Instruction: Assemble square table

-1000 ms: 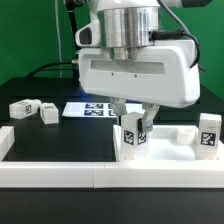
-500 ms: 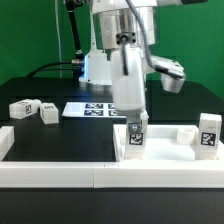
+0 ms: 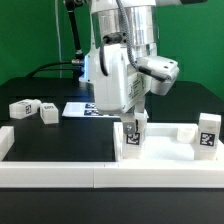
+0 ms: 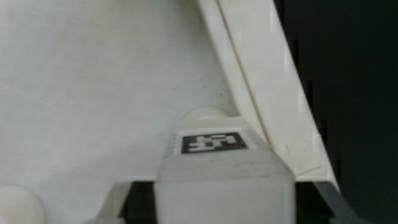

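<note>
My gripper is shut on a white leg with a black-white tag and holds it upright at the near-left corner of the white square tabletop. In the wrist view the leg fills the gap between the two dark fingers, its tag facing the camera. Beyond it lie the tabletop's flat surface and its raised rim. Whether the leg's lower end sits in the tabletop is hidden.
Another tagged leg stands at the exterior view's right by the tabletop. Two more legs lie at the left. The marker board lies behind the arm. White border rails run along the front and left.
The wrist has turned about its vertical axis with the leg in its grip, from broadside to angled. The leg has stayed at the tabletop's corner.
</note>
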